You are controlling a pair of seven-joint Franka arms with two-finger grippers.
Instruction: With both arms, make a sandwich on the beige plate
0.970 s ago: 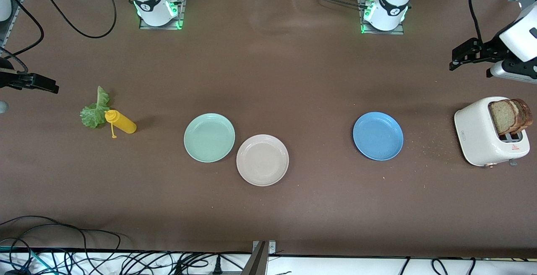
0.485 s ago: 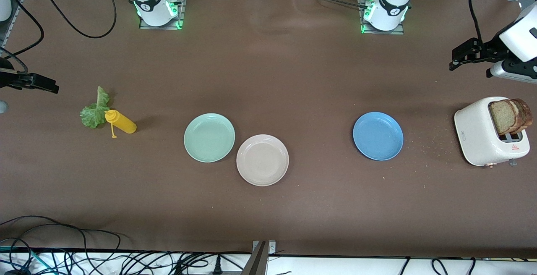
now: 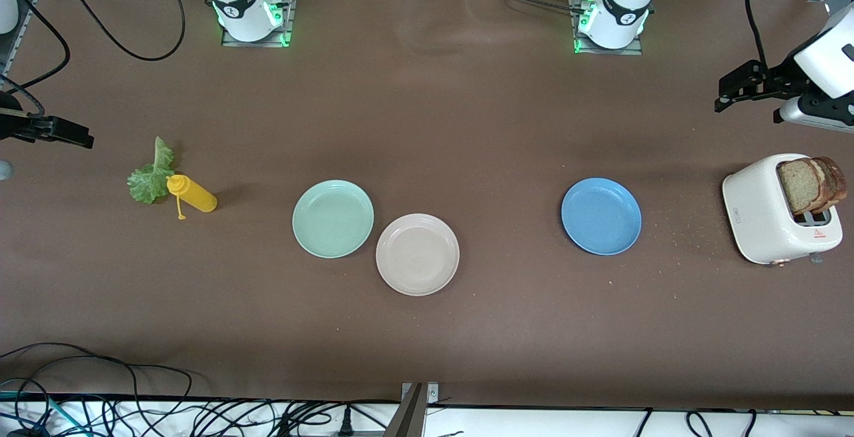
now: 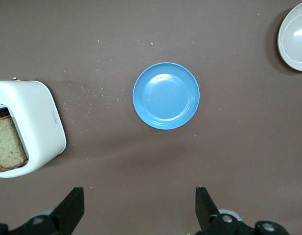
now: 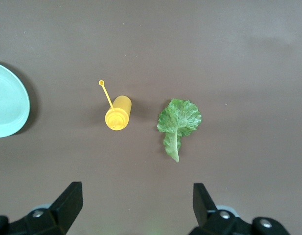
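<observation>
The beige plate (image 3: pixel 417 254) lies bare near the table's middle; its edge also shows in the left wrist view as the beige plate (image 4: pixel 295 34). Two brown bread slices (image 3: pixel 810 185) stand in a white toaster (image 3: pixel 767 217) at the left arm's end, seen too as bread (image 4: pixel 9 147). A green lettuce leaf (image 3: pixel 152 173) lies flat at the right arm's end, also seen as the lettuce (image 5: pixel 179 120). My left gripper (image 4: pixel 139 196) (image 3: pixel 727 97) hangs open and holds nothing, high over the table near the toaster. My right gripper (image 5: pixel 137 191) hangs open and holds nothing, over the table by the lettuce (image 3: pixel 67 135).
A mint-green plate (image 3: pixel 333 218) lies beside the beige plate. A blue plate (image 3: pixel 601 216) lies between the beige plate and the toaster. A yellow squeeze bottle (image 3: pixel 192 194) stands upright near the lettuce. Crumbs dot the table near the toaster.
</observation>
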